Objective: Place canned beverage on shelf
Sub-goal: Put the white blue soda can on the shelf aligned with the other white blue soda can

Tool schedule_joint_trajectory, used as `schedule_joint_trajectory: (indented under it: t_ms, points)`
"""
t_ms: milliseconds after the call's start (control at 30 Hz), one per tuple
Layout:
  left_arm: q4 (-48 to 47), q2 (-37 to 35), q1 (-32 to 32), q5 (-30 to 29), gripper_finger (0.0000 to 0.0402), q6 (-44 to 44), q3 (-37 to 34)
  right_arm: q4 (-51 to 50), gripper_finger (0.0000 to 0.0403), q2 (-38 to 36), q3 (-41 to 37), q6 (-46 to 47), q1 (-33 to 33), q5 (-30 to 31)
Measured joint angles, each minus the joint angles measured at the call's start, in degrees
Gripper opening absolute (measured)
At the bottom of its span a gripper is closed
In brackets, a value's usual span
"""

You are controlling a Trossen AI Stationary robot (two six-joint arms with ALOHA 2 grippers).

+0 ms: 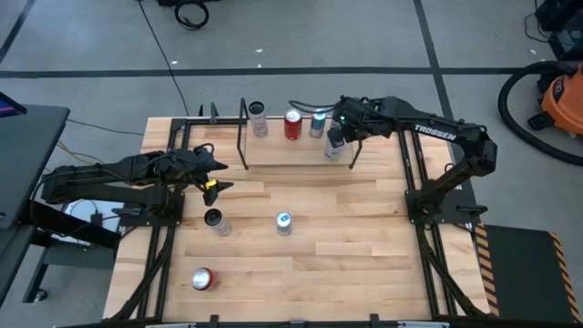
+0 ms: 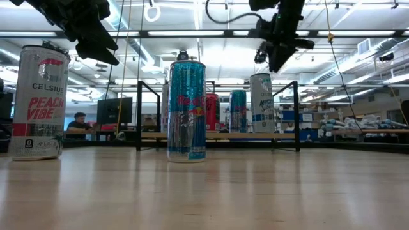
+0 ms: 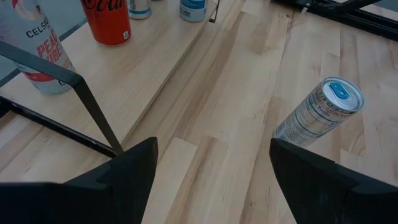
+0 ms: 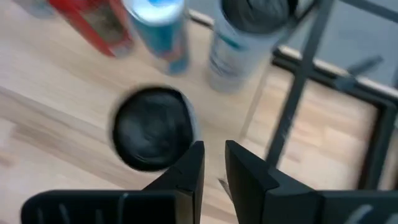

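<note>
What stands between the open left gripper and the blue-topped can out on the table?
Nothing visible. The left gripper hangs open beside the shelf's left end, and only bare table lies between it and the blue-topped can. The black-topped can stands off to the side.

A round orange-and-black shop vacuum is sitting on the grey floor beyond the table's far right corner, and a seated person, possibly at a desk, is showing in the background.
</note>
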Motion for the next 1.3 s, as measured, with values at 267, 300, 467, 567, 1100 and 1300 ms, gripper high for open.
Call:
schedule_joint_trajectory:
  t_ms: [267,300,467,567,1100,1300]
  points:
    - [0.4,0.0,0.0,0.0,0.0311,0.0,0.0,13.9,0.0073,1.3,0.1,-4.7,2.6,-0.7]
    - [0.4,0.0,0.0,0.0,0.0311,0.0,0.0,14.7,0.0073,2.2,0.1,-4.9,3.0,-1.3]
    - [0.4,0.0,0.0,0.0,0.0311,-0.4,0.0,16.3,0.0072,5.2,0.0,-6.1,5.7,-1.2]
    - [0.4,0.0,0.0,0.0,0.0311,-0.4,0.0,16.2,0.0062,5.9,0.0,-6.4,7.8,2.0]
    - [0.6,0.0,0.0,0.0,0.0311,-0.3,0.0,14.5,0.0009,12.6,0.0,0.0,12.4,10.9]
    - [0.6,0.0,0.0,0.0,0.0311,-0.2,0.0,12.6,0.0004,13.8,0.0,1.8,12.4,14.9]
